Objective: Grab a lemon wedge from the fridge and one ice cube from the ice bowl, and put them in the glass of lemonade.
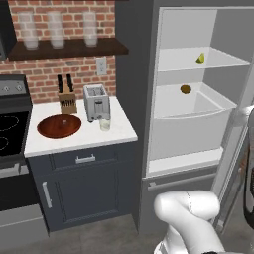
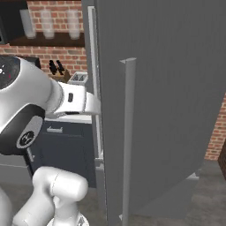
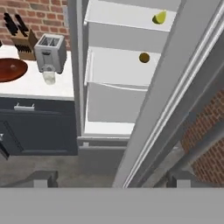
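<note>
Jaws released and spread wide with nothing grasped, fridge (image 1: 198, 99) door swung open, lemon wedge (image 1: 200, 58) seen on the upper shelf at one o'clock, glass of lemonade (image 1: 104, 123) on the counter (image 1: 119, 131) beside the ice bowl (image 1: 59, 126)

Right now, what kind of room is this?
A kitchen, rendered rather than real: an open fridge, a toaster on a white counter, and a stove.
</note>
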Available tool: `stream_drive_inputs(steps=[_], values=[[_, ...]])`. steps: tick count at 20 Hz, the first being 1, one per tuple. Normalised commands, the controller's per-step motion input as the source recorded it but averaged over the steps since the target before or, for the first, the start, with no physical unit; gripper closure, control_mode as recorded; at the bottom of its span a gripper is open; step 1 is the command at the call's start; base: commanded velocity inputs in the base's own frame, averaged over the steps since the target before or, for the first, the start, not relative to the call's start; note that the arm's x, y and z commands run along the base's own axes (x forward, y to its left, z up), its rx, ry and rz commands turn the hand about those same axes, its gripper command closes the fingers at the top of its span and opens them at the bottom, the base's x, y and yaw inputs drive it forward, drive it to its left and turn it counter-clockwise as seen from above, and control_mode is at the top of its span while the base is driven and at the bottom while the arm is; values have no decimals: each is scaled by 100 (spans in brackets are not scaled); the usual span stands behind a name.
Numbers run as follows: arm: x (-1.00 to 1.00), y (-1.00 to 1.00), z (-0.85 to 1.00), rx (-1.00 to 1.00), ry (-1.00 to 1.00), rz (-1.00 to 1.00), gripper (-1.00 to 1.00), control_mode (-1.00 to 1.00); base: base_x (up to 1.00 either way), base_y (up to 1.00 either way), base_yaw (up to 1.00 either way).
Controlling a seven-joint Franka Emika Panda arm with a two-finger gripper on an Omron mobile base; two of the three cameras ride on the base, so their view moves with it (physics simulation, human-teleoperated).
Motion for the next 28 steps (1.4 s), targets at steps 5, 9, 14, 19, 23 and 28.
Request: stream_drive_inputs(steps=[5, 9, 14, 19, 23, 28], values=[[59, 75, 0, -6, 7, 0, -100, -100, 0, 0, 0], [75, 38, -3, -18, 18, 0, -100, -100, 0, 0, 0], [85, 1, -29, -27, 16, 0, -100, -100, 0, 0, 0], [76, -10, -35, -22, 4, 1, -100, -100, 0, 0, 0], [68, -37, -37, -13, 0, 3, -100, -100, 0, 0, 0], [64, -44, -32, -8, 0, 1, -100, -100, 0, 0, 0]])
